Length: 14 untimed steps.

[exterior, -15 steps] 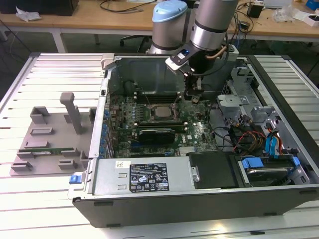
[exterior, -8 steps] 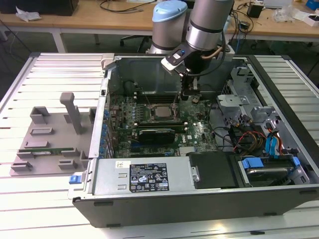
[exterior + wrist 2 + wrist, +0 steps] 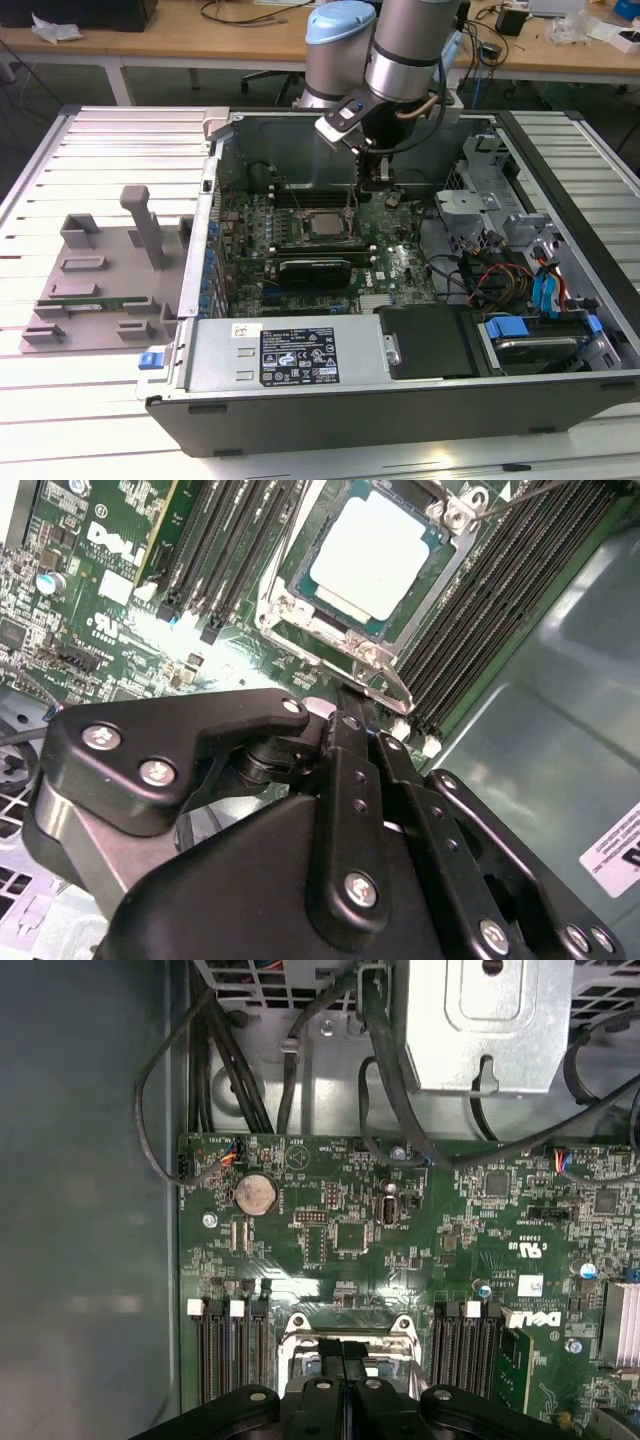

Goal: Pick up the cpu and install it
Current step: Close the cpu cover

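- Cpu (image 3: 322,225) in the exterior view is lying in the socket near the middle of the motherboard (image 3: 405,265), closer to the far wall of the case (image 3: 300,400) than to its near wall. The gripper (image 3: 375,178) hangs just above the board, beside the socket on the exterior view's right, and as far as I can see it isn't touching the chip.
- Second wrist view: the gripper (image 3: 362,730) is pressed together with nothing between the tips, right by the socket frame (image 3: 300,630). The cpu (image 3: 375,555) looks flat and square in there.
- A latch wire (image 3: 520,490) sticks up past the socket, so my guess is nothing's clamped down yet. A knock to the case could nudge the chip off its seat.
- If the arm drops or swings from here, those closed tips could scrape the frame or the memory slots (image 3: 480,610).
- First wrist view: the gripper (image 3: 343,1348) sits right at the socket frame's edge. Cables (image 3: 400,1090) drape over one edge of the board and could snag the wrist on a wide swing.
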Each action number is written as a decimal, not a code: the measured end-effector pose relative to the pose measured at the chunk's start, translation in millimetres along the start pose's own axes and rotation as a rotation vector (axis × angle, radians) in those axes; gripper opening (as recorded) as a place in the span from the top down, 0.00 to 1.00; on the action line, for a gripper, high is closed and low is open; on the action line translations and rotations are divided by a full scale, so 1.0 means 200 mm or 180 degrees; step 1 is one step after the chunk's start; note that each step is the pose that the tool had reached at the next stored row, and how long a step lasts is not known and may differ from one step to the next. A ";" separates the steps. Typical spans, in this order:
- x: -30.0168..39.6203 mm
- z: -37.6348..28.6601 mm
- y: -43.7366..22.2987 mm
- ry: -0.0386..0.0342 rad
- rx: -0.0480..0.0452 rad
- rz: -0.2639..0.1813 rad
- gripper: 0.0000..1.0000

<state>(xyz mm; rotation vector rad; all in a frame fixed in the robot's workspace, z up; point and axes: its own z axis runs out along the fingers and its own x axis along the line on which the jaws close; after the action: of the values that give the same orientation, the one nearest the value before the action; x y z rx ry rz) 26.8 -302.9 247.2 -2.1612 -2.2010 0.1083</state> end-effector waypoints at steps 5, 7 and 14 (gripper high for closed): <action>0.001 0.005 -0.039 0.0000 0.0000 0.0000 0.89; 0.001 0.007 -0.050 0.0000 0.0000 0.0000 0.89; 0.002 0.018 -0.087 0.0000 0.0000 0.0000 0.89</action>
<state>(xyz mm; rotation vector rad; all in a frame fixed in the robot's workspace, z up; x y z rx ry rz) 9.2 -302.9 245.1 -2.1612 -2.2011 0.1083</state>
